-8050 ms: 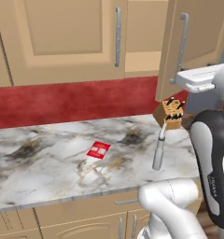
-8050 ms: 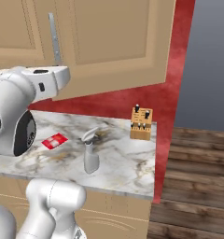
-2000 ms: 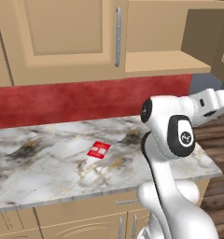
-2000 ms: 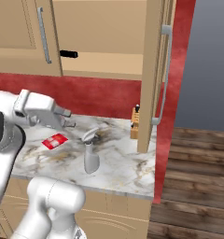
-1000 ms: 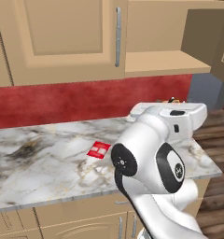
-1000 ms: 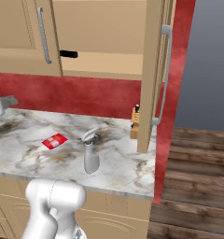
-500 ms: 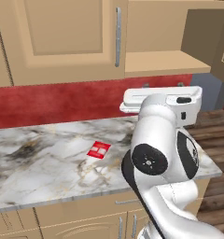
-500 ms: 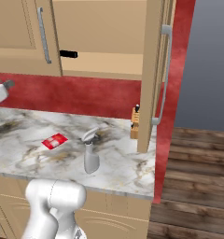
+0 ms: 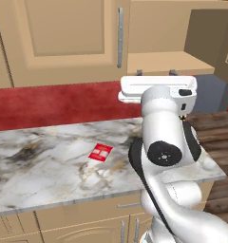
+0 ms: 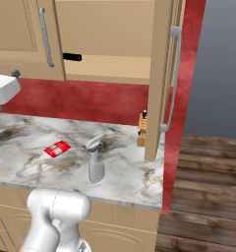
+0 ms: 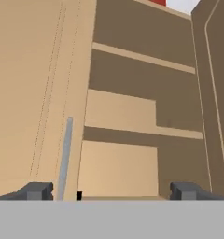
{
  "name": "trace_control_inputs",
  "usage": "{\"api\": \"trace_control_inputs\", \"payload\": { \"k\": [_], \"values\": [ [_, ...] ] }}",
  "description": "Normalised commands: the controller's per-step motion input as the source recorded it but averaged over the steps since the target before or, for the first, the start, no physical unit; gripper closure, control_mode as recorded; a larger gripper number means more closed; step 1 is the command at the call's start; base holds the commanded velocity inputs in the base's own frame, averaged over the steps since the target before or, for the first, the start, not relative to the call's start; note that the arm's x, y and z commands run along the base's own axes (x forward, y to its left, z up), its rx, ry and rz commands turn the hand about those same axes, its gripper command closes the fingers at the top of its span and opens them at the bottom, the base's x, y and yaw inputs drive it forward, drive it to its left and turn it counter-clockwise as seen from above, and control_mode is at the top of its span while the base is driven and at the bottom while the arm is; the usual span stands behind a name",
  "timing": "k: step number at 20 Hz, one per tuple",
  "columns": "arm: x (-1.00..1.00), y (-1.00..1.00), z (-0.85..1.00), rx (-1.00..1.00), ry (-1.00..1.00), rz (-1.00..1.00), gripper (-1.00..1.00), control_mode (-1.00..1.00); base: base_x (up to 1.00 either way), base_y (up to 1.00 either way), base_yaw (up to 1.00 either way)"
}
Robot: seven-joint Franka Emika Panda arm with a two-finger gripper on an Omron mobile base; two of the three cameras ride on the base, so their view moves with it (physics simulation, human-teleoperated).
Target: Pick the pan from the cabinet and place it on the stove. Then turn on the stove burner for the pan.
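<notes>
Open cabinet (image 10: 110, 44) shelf edge, wide-spread gripper (image 11: 111, 190) before it.

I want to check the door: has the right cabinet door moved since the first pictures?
Yes. The right cabinet door was only partly open then; now it stands swung open toward the camera, its edge beside the knife block, showing the shelves inside.

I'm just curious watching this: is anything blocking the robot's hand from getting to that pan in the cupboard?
Nothing visible does. The cabinet has its right door swung open, and the pan's black handle pokes out on the bottom shelf. The open end effector faces the opening.
</notes>
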Motion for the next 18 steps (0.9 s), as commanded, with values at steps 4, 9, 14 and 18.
{"api": "trace_control_inputs", "payload": {
  "k": [4, 9, 14, 18],
  "values": [
    [0.45, 0.01, 0.22, 0.05, -0.10, 0.10, -1.00, -1.00, 0.00, 0.00, 0.00],
    [0.48, 0.08, 0.12, 0.06, -0.07, 0.13, -1.00, -1.00, 0.00, 0.00, 0.00],
    [0.51, 0.11, 0.06, 0.05, -0.02, 0.10, -1.00, -1.00, 0.00, 0.00, 0.00],
    [0.52, 0.10, 0.07, 0.03, 0.00, 0.04, -1.00, -1.00, 0.00, 0.00, 0.00]
  ]
}}
